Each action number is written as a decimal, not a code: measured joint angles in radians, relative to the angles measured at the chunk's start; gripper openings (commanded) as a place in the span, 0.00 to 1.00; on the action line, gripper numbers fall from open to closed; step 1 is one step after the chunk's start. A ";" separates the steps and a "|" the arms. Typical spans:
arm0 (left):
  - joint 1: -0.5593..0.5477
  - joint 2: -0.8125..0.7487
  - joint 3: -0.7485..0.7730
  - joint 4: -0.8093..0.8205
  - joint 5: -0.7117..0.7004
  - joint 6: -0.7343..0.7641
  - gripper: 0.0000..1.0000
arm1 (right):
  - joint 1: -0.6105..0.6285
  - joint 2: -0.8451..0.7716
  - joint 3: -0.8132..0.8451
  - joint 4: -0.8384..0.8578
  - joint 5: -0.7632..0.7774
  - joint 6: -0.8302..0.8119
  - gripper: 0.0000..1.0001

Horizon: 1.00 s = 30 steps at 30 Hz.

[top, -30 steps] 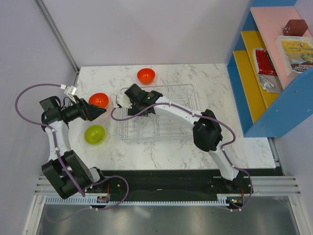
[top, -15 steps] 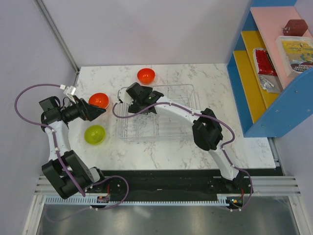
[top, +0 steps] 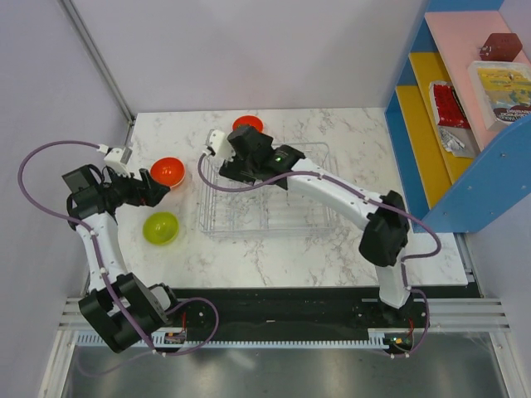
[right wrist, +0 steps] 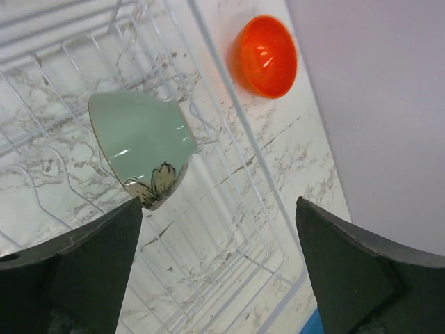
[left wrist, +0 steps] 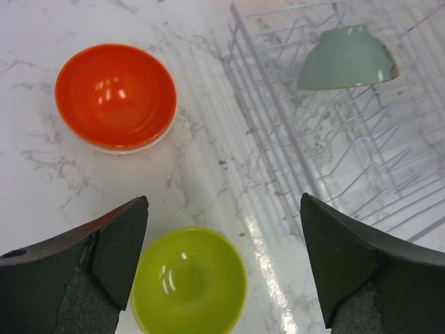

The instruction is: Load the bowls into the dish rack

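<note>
The clear dish rack [top: 319, 217] lies mid-table. A pale green bowl [right wrist: 138, 139] leans on its side among the ribs at the rack's left end; it also shows in the left wrist view [left wrist: 345, 57] and is hidden under my right arm in the top view. One orange bowl [top: 168, 171] and a lime green bowl [top: 160, 227] sit left of the rack. A second orange bowl [top: 246, 123] sits behind it. My right gripper [top: 228, 162] hangs open and empty above the rack's left end. My left gripper [top: 163, 191] is open and empty between the orange and lime bowls.
A blue shelf unit [top: 465, 116] with packets stands at the right edge of the table. The wall runs close behind the far orange bowl [right wrist: 264, 56]. Bare marble shows between the lime bowl [left wrist: 189, 278] and the rack [left wrist: 278, 160].
My right arm has swung toward the back of the rack and its elbow has moved right. My left gripper has drawn back slightly to the left.
</note>
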 measured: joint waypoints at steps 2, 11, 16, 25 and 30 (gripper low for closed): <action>0.000 -0.006 -0.010 -0.022 -0.059 0.040 0.98 | -0.003 -0.085 -0.034 0.014 -0.017 0.020 0.98; 0.001 -0.011 -0.172 -0.127 -0.213 0.177 1.00 | -0.024 -0.343 -0.203 0.075 -0.064 0.045 0.98; 0.003 0.026 -0.202 -0.144 -0.234 0.227 1.00 | -0.032 -0.359 -0.292 0.071 -0.076 0.044 0.98; 0.042 0.092 -0.205 -0.138 -0.234 0.254 1.00 | -0.055 -0.359 -0.307 0.067 -0.087 0.044 0.98; 0.058 0.031 -0.211 -0.123 -0.234 0.255 1.00 | -0.054 -0.359 -0.307 0.067 -0.087 0.044 0.98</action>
